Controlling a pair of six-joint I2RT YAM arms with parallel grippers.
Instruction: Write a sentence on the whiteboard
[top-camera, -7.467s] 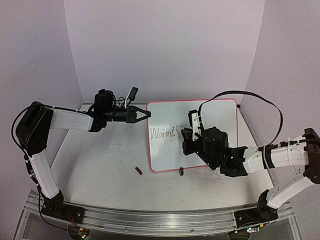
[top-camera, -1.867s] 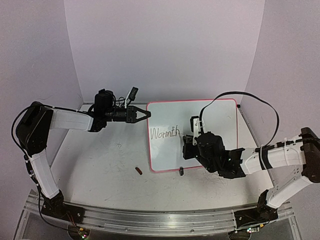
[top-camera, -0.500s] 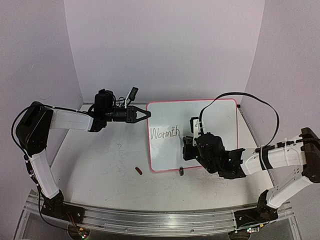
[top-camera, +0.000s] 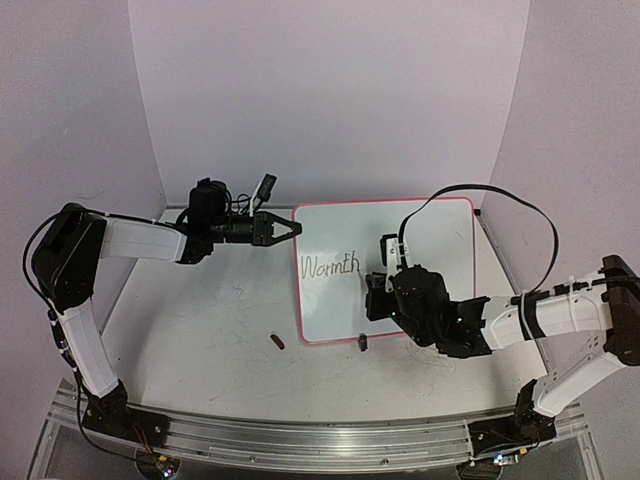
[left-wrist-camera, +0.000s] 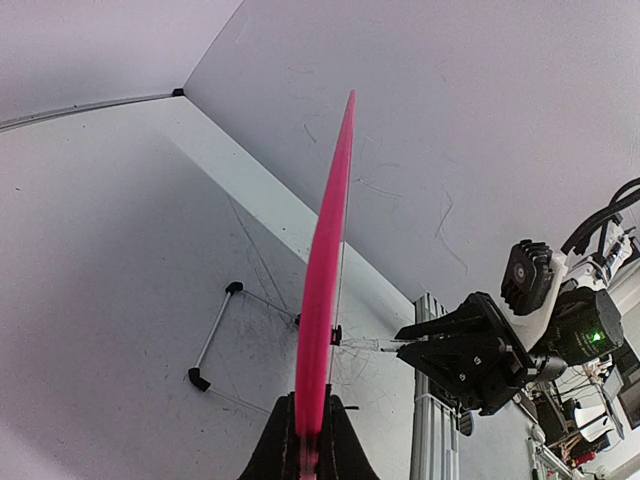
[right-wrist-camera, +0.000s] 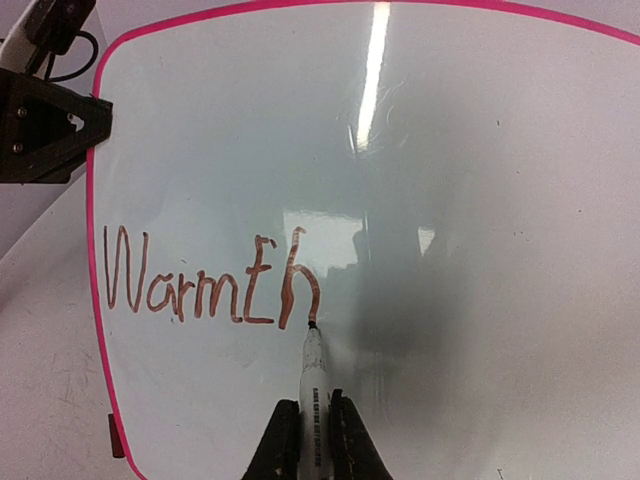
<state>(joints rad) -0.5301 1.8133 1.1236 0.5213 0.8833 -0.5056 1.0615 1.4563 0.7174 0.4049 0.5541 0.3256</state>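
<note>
My right gripper (right-wrist-camera: 312, 445) is clamped on a red-brown marker (right-wrist-camera: 313, 375). Its tip touches the whiteboard (right-wrist-camera: 480, 200) at the foot of the last letter, low centre in the right wrist view. My left gripper (top-camera: 291, 229) pinches the board's pink frame on its left edge, near the upper corner in the overhead view. I'd lift the tip clear, leave a word gap rightward, then press lightly and evenly along the same baseline. The only writing reads "Warmth", its t resembling an E.
</note>
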